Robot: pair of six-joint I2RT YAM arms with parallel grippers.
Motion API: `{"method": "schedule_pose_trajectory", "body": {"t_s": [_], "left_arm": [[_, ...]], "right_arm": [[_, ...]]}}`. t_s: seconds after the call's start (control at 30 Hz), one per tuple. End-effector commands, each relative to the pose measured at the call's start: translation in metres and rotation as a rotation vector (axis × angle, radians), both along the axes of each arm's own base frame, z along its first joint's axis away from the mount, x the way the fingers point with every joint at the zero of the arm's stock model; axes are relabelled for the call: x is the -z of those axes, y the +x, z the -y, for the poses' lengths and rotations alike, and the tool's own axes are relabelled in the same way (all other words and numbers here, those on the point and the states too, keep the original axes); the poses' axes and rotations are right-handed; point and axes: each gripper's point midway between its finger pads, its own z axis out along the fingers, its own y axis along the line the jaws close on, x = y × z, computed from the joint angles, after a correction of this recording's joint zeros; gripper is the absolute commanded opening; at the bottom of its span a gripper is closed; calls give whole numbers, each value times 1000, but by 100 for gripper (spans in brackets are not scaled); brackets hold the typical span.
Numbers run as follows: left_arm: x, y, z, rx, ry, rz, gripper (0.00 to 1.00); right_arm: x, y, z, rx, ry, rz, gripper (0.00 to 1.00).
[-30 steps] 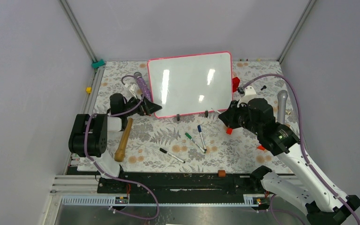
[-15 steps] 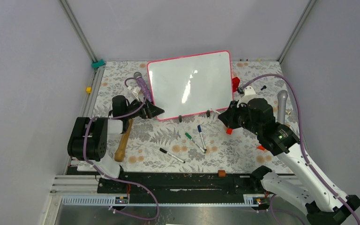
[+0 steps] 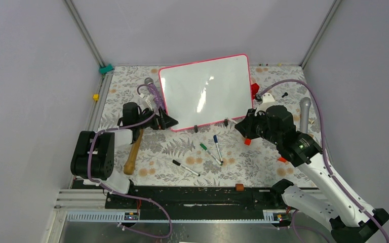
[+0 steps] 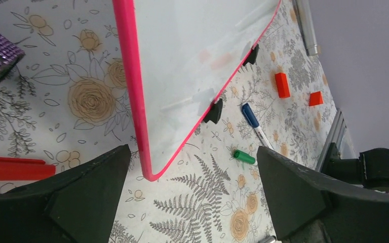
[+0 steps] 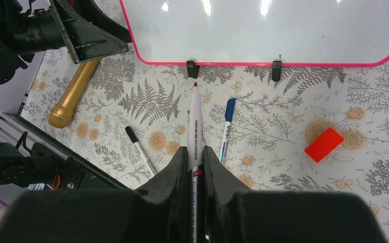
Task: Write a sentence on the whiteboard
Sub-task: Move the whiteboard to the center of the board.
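The whiteboard (image 3: 205,91) lies at the back of the floral table, slightly skewed, with a pink-red frame and two black clips (image 5: 193,68) on its near edge. No sentence shows on it; the surface is blank and glossy. My left gripper (image 3: 166,121) is open at the board's near left corner. In the left wrist view that corner (image 4: 149,174) sits between the wide-apart fingers (image 4: 86,187), touching neither. My right gripper (image 3: 244,129) hovers by the near right corner, shut on a red-tipped marker (image 5: 194,116) that points at the board's near edge.
Blue-capped (image 3: 216,143), green-capped (image 3: 207,152) and black-capped (image 3: 185,167) markers lie in front of the board. A gold microphone (image 3: 132,152) lies by the left arm, a purple glitter one (image 3: 154,93) left of the board and a silver one (image 3: 304,114) at the right. Small red blocks (image 5: 324,144) are scattered at the right.
The whiteboard has turned a little, its near left corner swinging right. My left gripper has opened slightly wider and moved along with that corner. The right gripper has stayed put.
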Motion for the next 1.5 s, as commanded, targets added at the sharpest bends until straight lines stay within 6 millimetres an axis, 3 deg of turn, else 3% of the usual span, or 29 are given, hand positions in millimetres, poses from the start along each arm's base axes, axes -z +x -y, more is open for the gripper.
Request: {"method": "schedule_pose_trajectory", "body": {"t_s": [0.0, 0.3, 0.53, 1.0, 1.23, 1.47], "left_arm": [[-20, 20, -7, -27, 70, 97, 98], [-27, 26, -12, -49, 103, 150, 99], [-48, 20, -14, -50, 106, 235, 99], [-63, 26, -61, -290, 291, 332, 99], [-66, 28, -94, -458, 370, 353, 99], [-66, 23, -99, -477, 366, 377, 99]], "right_arm": [[-9, 3, -1, 3, 10, 16, 0], [-11, 9, -8, -8, 10, -7, 0], [-18, 16, -11, 7, 15, -6, 0], [-28, 15, -9, -5, 3, 18, 0], [-28, 11, -5, -9, -10, 32, 0], [-25, 9, 0, 5, -18, 40, 0]]}}
